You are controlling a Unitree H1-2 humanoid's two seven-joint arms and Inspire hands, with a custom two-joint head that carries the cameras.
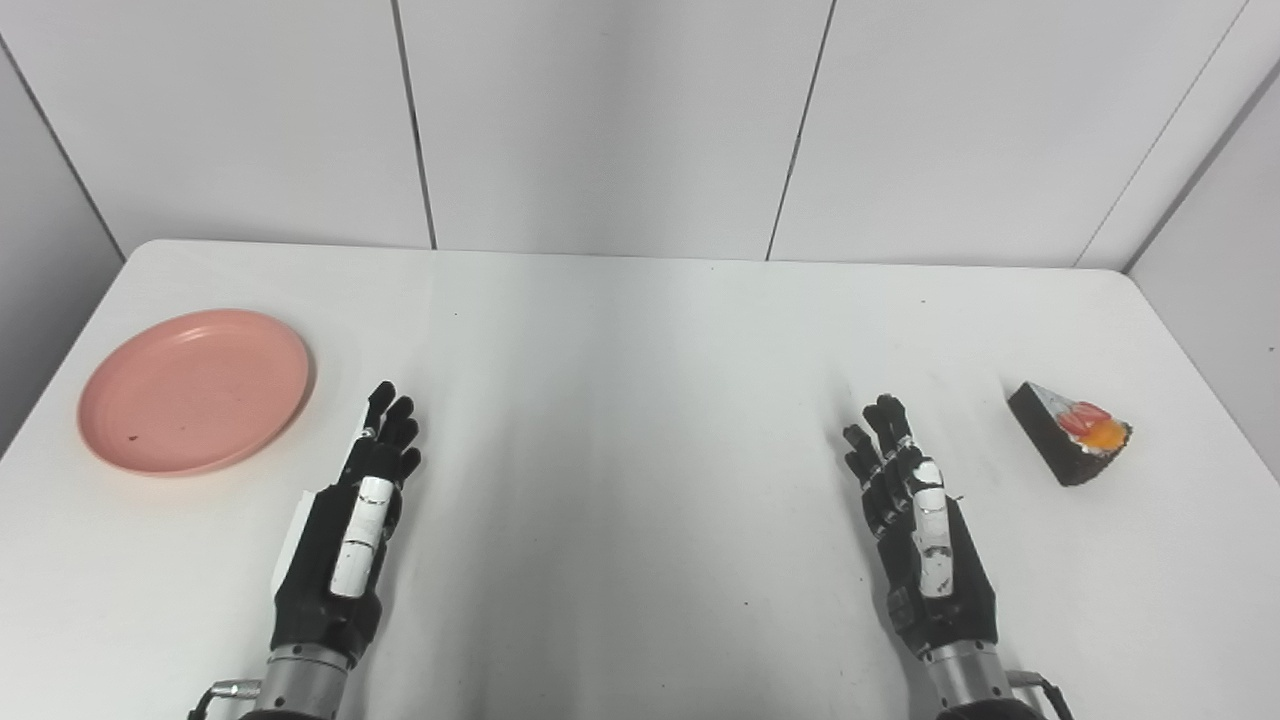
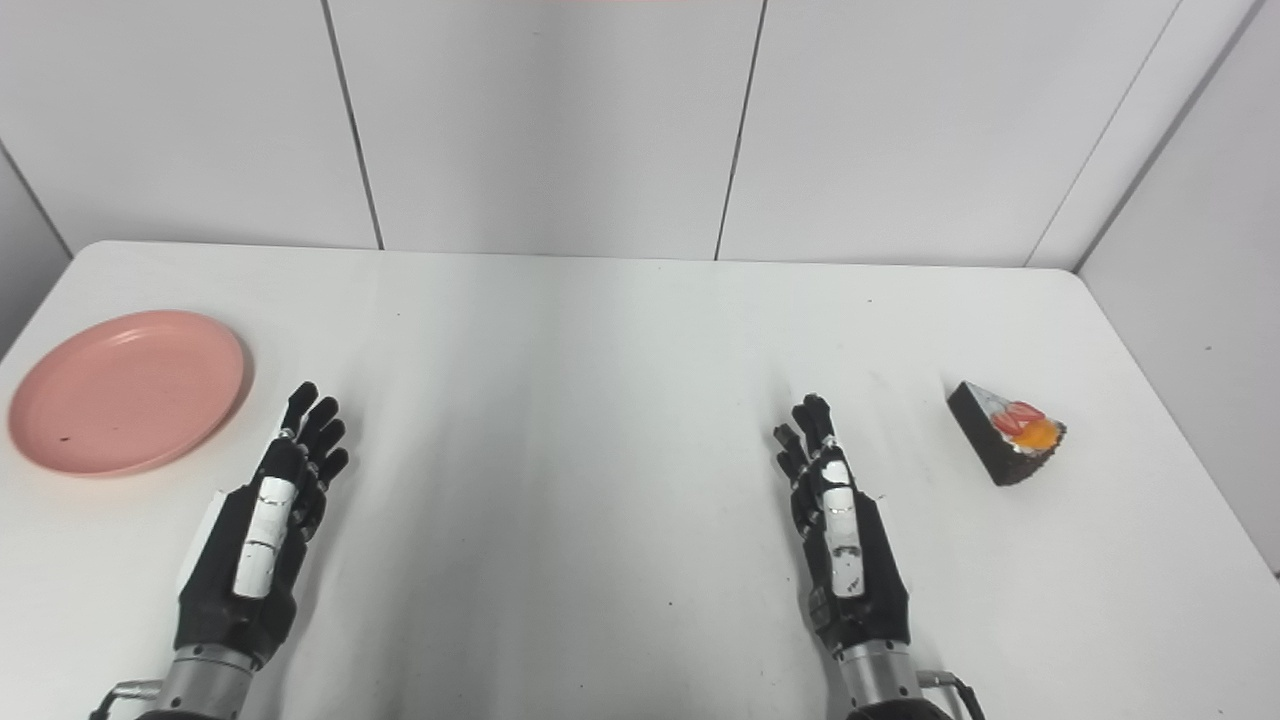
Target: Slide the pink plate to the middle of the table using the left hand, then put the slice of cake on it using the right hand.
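The pink plate (image 1: 195, 388) lies empty at the far left of the white table (image 1: 640, 400). The slice of cake (image 1: 1070, 432), dark with red and orange fruit on top, lies at the far right. My left hand (image 1: 350, 530) rests open and empty near the front edge, to the right of and nearer than the plate, apart from it. My right hand (image 1: 920, 530) rests open and empty near the front, left of the cake and apart from it. Both also show in the right eye view: left hand (image 2: 265, 520), right hand (image 2: 840, 530).
White wall panels (image 1: 600, 120) stand right behind the table's far edge. The plate sits close to the table's left edge and the cake close to its right edge. Bare tabletop lies between the two hands.
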